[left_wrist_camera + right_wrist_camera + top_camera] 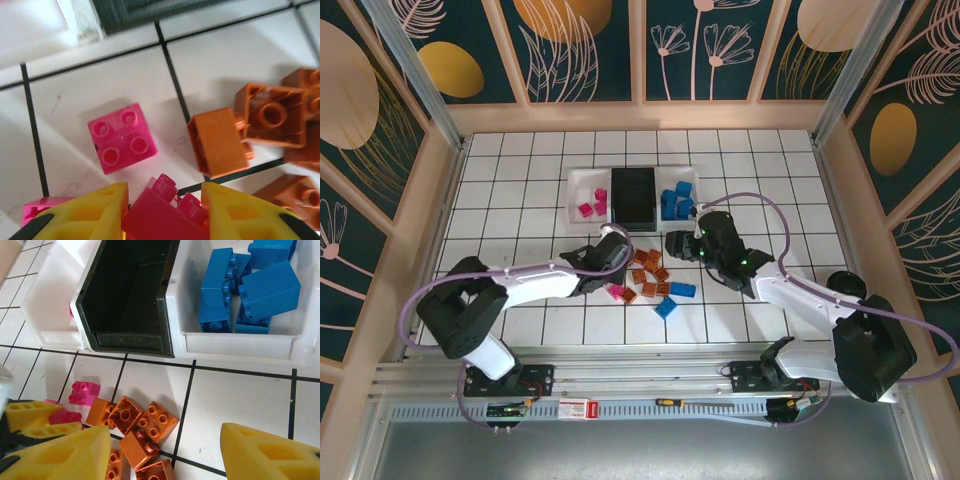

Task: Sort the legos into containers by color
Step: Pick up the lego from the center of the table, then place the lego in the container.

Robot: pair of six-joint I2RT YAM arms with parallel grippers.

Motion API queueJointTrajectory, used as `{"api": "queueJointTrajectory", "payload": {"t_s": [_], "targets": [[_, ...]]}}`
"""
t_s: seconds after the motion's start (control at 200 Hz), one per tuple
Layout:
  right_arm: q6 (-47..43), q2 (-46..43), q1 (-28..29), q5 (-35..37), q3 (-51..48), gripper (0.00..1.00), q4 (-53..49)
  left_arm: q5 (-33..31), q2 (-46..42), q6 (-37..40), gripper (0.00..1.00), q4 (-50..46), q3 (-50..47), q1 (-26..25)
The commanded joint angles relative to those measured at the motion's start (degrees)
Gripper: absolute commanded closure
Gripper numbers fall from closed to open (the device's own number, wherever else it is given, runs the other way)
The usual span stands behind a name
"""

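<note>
Left hand (164,196) is clamped on a pink lego (161,216) at the pile's (650,272) left edge, mid-frame in the top view, and the white container (573,196) holding the pinks sits just up-left of it, way closer than the open, empty right hand (165,440).

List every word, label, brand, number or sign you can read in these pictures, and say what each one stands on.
None of the text here can be read.
Red and white label on the front rail: it seems to be printed, but is too small to read.
Studs of the pink brick lying on the tile: no lettering can be made out.
</note>
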Motion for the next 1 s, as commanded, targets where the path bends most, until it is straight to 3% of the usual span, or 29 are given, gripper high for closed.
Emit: {"api": "queueJointTrajectory", "payload": {"t_s": [0.0,0.235,0.54,0.771,0.996], "targets": [[1.0,-0.7,0.5,1.2,0.1,0.4,0.4,0.0,-6.3,-1.7,0.67,0.5,0.6,0.9],[1.3,-0.5,0.4,0.8,0.0,0.4,0.5,3.4,-8.0,-2.5,0.68,5.1,4.1,14.6],[1.4,-2.1,0.4,0.8,-0.9,0.4,-0.8,4.5,7.4,-2.7,0.68,5.5,18.0,23.9],[0.4,-4.1,0.7,-3.0,-2.8,0.4,-0.8,4.9,15.8,-2.2,0.47,2.4,27.5,24.3],[-1.7,-2.8,6.2,-3.3,-2.5,0.4,-2.3,11.4,9.7,-4.2,0.22,4.8,25.6,24.2]]}}
